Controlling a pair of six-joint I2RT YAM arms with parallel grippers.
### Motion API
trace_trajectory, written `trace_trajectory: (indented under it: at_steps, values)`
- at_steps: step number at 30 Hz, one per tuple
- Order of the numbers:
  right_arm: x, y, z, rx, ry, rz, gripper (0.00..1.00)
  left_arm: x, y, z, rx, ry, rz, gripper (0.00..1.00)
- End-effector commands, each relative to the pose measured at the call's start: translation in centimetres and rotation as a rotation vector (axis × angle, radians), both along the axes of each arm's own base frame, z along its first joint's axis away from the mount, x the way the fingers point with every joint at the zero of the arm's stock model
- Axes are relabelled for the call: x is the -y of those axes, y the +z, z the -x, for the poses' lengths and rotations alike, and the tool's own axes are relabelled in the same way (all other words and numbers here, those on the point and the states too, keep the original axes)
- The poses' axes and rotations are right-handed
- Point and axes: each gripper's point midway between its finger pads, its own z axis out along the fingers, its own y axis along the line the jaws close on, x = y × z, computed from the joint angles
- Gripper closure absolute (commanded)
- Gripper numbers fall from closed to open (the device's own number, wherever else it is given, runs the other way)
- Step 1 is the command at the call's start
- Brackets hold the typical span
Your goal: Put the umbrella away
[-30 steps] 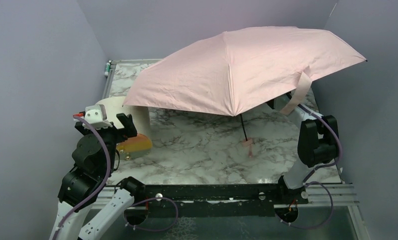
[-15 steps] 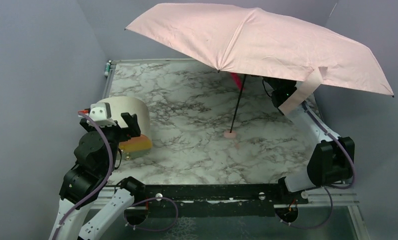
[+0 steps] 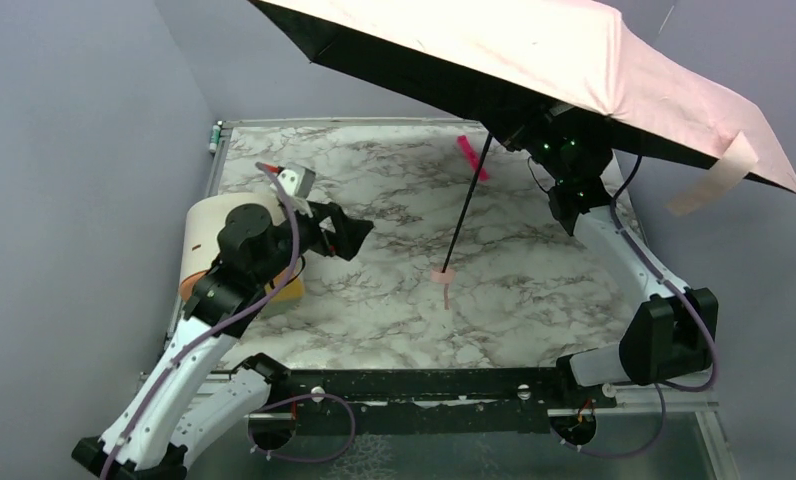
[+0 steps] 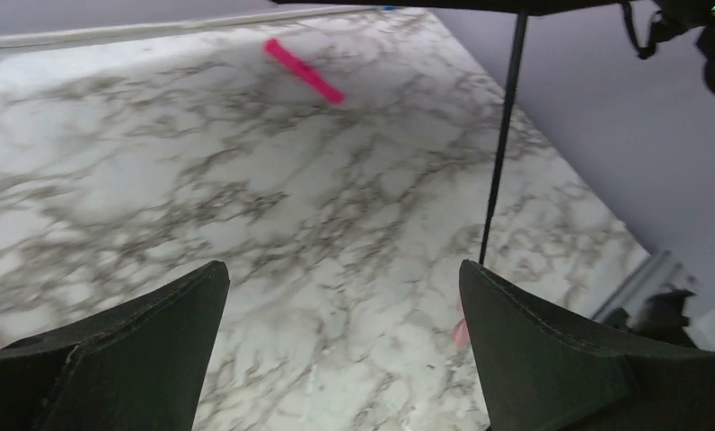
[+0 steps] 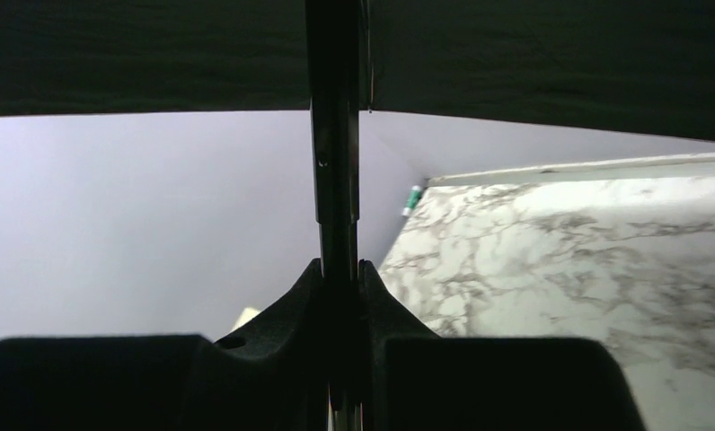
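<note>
Umbrella (image 3: 574, 60) is open and held up in the air over the far-right part of the counter (image 3: 374, 300), pink canopy tilted so the black lining faces the near-left. Strap (image 3: 709, 180) dangles off the canopy's right rim.

Thin black shaft (image 3: 466, 215) runs steeply from the hub down toward the counter's middle and ends in the small pink handle (image 3: 443, 272), very low over the marble — can't tell if it touches.

Right pincer (image 5: 338, 278) is tucked under the canopy, pressed onto a thin black rod of the frame; shaft or rib, can't tell.

Left pincer (image 3: 359, 232) is spread wide, empty, and hovers over the left-middle of the counter pointing at the shaft. In its wrist view the shaft stands ahead and a bit right, well apart.

Judgement: the left arm is free and nearer the handle end, so collapsing needs it on the lower shaft, jaws square across that steep axis.

Bright pink strip (image 3: 471, 157) lies by the far edge; cream cylinder (image 3: 209, 215) sits at the left edge.
</note>
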Motion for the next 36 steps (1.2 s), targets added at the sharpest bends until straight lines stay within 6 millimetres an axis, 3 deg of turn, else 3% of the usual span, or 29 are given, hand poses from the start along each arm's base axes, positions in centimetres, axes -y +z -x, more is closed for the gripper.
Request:
trace_trajectory:
  at_steps: [1, 11, 18, 28, 33, 36]
  values:
    - [-0.9, 6.3, 5.1, 0.161, 0.121, -0.102, 0.99, 5.8, 5.2, 0.7, 0.112, -0.301, 0.160, 0.01]
    - [-4.4, 7.6, 9.4, 0.204, 0.141, -0.151, 0.99, 13.2, 8.7, 0.3, 0.180, -0.494, 0.223, 0.01]
    - [-5.7, 7.9, 11.0, 0.221, 0.188, -0.199, 0.99, 17.3, 8.7, 0.7, 0.184, -0.528, 0.219, 0.02]
    - [-5.5, 9.3, 13.7, 0.254, 0.259, -0.275, 0.99, 19.4, 7.3, -1.1, 0.176, -0.510, 0.179, 0.21]
    - [-5.4, 10.3, 15.3, 0.289, 0.312, -0.304, 0.99, 20.2, 7.9, -1.7, 0.195, -0.518, 0.170, 0.35]
    - [-5.4, 11.0, 16.3, 0.313, 0.347, -0.311, 0.99, 20.5, 8.5, -1.7, 0.217, -0.535, 0.155, 0.37]
